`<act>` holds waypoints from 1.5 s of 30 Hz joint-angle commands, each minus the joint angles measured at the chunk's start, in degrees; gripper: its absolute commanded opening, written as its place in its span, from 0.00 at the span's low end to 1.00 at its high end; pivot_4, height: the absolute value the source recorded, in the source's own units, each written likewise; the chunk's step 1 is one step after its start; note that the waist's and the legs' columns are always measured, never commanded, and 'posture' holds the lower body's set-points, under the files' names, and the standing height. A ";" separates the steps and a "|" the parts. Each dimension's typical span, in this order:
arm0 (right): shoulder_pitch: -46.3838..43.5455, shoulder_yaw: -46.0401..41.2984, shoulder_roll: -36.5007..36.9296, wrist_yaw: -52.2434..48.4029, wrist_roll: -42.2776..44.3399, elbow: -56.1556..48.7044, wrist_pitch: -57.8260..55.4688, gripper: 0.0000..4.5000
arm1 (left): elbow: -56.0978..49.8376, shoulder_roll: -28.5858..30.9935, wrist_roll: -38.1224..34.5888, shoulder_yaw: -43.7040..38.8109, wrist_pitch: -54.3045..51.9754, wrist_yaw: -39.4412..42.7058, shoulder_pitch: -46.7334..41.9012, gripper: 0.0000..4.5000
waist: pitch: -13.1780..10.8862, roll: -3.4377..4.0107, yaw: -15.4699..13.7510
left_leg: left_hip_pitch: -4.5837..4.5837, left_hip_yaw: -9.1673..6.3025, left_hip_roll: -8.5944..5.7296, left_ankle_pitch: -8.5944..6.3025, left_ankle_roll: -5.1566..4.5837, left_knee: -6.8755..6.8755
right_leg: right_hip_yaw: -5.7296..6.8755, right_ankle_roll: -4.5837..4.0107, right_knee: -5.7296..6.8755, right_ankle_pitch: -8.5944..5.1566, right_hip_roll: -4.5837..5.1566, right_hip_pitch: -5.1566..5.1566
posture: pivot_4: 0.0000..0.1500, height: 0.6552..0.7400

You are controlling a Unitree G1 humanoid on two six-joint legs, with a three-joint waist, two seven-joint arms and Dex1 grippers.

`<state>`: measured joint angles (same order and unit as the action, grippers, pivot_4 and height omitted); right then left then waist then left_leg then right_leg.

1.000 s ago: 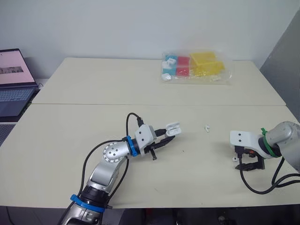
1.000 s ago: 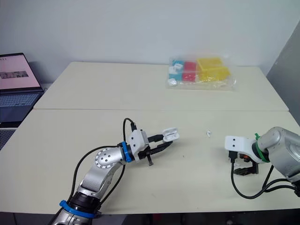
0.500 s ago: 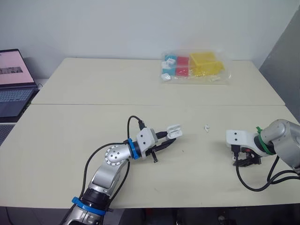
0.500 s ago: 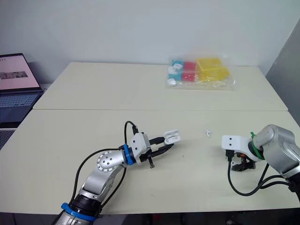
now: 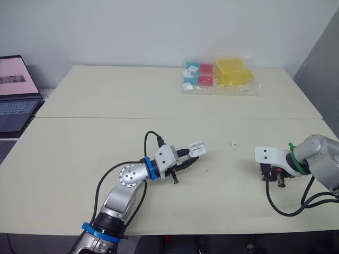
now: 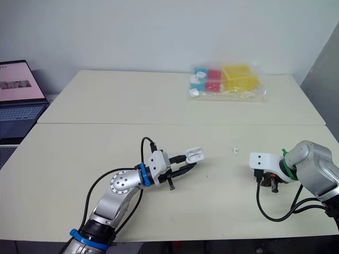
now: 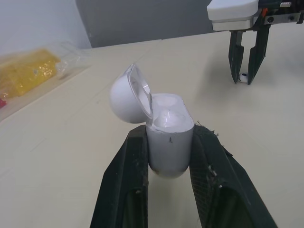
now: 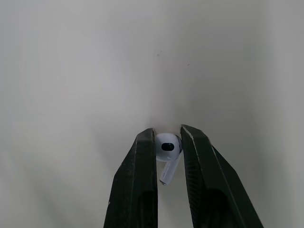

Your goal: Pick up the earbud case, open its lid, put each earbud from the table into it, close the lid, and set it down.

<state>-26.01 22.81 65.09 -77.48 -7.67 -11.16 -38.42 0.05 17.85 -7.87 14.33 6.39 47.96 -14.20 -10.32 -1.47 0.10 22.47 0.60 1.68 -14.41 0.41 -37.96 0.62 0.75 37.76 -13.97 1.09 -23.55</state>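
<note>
Right gripper (image 8: 167, 136): the two black fingers point down at the table (image 5: 79, 153) and are closed on an earbud (image 8: 166, 148), with one finger touching each side of its rounded head. The earbud is glossy white with a dark oval port, and its short stem runs back between the fingers. This gripper is at the near right of the table.

Left gripper (image 7: 169, 134): the fingers clamp the earbud case (image 7: 170, 147) from both sides and hold it above the table near the centre. The case is smooth, white and rounded. Its domed lid (image 7: 127, 97) stands open on the hinge. Whether a bud sits in the wells cannot be told.

A second earbud (image 5: 233, 143) lies on the table between the two grippers, slightly farther away and apart from both.

The table is matt cream, and a straight seam crosses it from left to right. On the far section lies a clear plastic bag (image 5: 220, 75) of yellow, red and blue blocks. An open laptop (image 5: 16, 98) with a pink screen sits at the far left. The wall (image 5: 132, 32) behind is plain and pale.
</note>
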 commanded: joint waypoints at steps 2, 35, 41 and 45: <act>-2.05 -5.81 1.42 -0.76 3.05 -3.36 0.38 0.08 | -0.90 -0.45 -0.54 -0.11 1.27 -0.02 -1.02 0.18 | -0.01 0.01 -0.01 | 0.02 -0.01 0.00 0.00 0.00 0.00 | 0.00 0.00 0.00 0.00 0.00 -0.01 | 1.00 1.00; 9.09 -23.57 -40.59 41.21 22.16 -26.23 13.94 0.08 | -6.57 -4.01 -13.10 -4.52 -19.09 -1.26 -11.80 0.18 | -0.06 0.04 0.11 | 0.20 -0.15 -0.03 0.01 0.00 -0.01 | 0.02 0.03 0.05 0.01 -0.10 -0.11 | 1.00 1.00; 9.80 -21.61 -42.27 43.35 21.84 -24.43 16.73 0.08 | -7.37 -3.62 -13.11 -4.32 -19.31 -0.94 -11.75 0.18 | -0.06 0.05 0.06 | 0.21 -0.14 -0.02 0.00 0.00 0.00 | 0.01 0.02 0.03 0.01 -0.10 -0.11 | 1.00 1.00; 10.58 -21.64 -41.95 43.78 22.04 -23.08 18.04 0.08 | -7.32 -3.54 -13.20 -4.42 -19.32 -0.89 -11.87 0.18 | -0.06 0.04 0.03 | 0.22 -0.16 -0.02 0.00 0.00 0.00 | 0.02 0.02 0.03 0.01 -0.10 -0.12 | 1.00 1.00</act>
<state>-15.68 1.84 22.92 -34.34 14.51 -33.57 -21.94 -4.35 14.35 -20.18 10.72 -13.36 46.90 -25.36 -10.38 -1.43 0.13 22.69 0.44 1.65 -14.41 0.41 -37.96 0.65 0.77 37.78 -13.96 1.00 -23.66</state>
